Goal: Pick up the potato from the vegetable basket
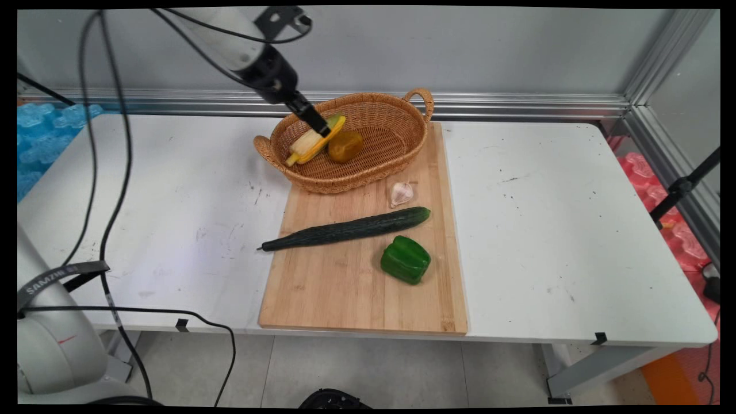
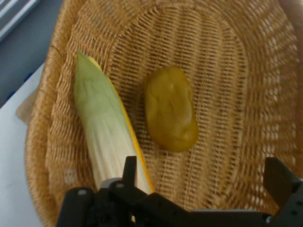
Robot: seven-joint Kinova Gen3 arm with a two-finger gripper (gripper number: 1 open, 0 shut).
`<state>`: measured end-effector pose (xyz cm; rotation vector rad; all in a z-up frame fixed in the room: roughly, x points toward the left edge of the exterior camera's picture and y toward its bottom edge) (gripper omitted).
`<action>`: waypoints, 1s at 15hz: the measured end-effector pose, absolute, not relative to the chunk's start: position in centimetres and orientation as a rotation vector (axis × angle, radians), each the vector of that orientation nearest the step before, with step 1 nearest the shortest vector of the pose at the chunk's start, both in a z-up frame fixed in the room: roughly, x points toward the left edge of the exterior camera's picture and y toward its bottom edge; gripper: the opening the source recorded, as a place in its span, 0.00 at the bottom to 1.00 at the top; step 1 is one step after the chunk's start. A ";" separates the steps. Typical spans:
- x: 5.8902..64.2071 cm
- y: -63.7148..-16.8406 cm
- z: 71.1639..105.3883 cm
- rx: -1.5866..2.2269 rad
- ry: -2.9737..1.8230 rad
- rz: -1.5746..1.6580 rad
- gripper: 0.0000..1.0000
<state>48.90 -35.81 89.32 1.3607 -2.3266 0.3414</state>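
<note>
My gripper [image 1: 319,127] is above the wicker basket [image 1: 368,178] at the back of the cutting board. In the hand view the gripper [image 2: 203,177] is open, its fingers wide apart with mostly basket weave between them. An ear of corn [image 1: 313,141] with a pale husk lies along the basket's left side, and in the hand view the corn's [image 2: 106,127] near end sits right by the left finger [image 2: 130,168]. A brownish-yellow potato [image 1: 345,146] rests beside the corn; the hand view shows this potato [image 2: 170,109] ahead of the gripper and apart from both fingers.
On the wooden cutting board [image 1: 345,287] in front of the basket lie a garlic bulb [image 1: 401,192], a long dark cucumber [image 1: 351,228] and a green bell pepper [image 1: 405,260]. Black cables [image 1: 109,218] hang down at the left. A metal rail runs along the wall behind.
</note>
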 end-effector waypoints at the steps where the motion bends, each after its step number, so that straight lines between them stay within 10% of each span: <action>1: 48.6 -36.3 88.8 1.369 -2.324 0.344 1.00; 15: 42.9 -43.2 79.2 1.505 -2.316 0.361 1.00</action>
